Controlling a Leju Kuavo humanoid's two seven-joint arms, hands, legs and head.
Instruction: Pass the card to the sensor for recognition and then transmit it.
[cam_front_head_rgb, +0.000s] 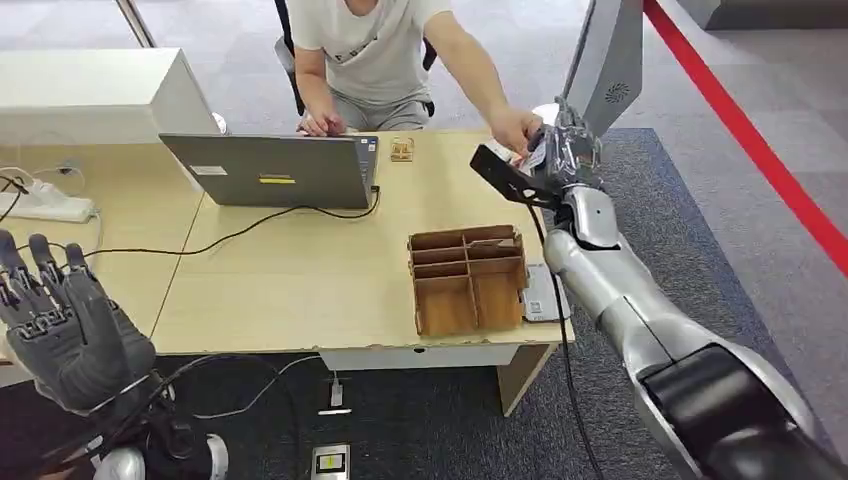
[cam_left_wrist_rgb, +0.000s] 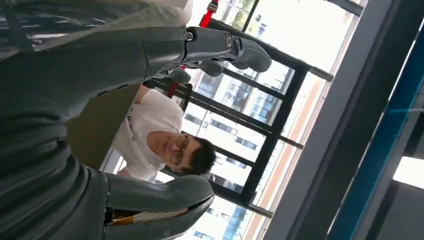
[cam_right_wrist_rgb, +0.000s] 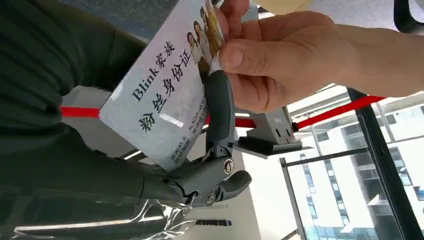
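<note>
At the far right corner of the pale wooden counter (cam_front_head_rgb: 300, 270), the robot's right hand (cam_front_head_rgb: 565, 150) pinches a white printed card with dark lettering (cam_right_wrist_rgb: 160, 100), while a seated person's hand (cam_right_wrist_rgb: 280, 55) grips its other end, so I'd judge the handover is under way and the robot should loosen its fingers only once that grip is firm, without tugging. Close behind the wrist the card's print reads clearly; from the head it is a sliver, yet there the left hand (cam_front_head_rgb: 65, 325) hangs spread, holding nothing.
</note>
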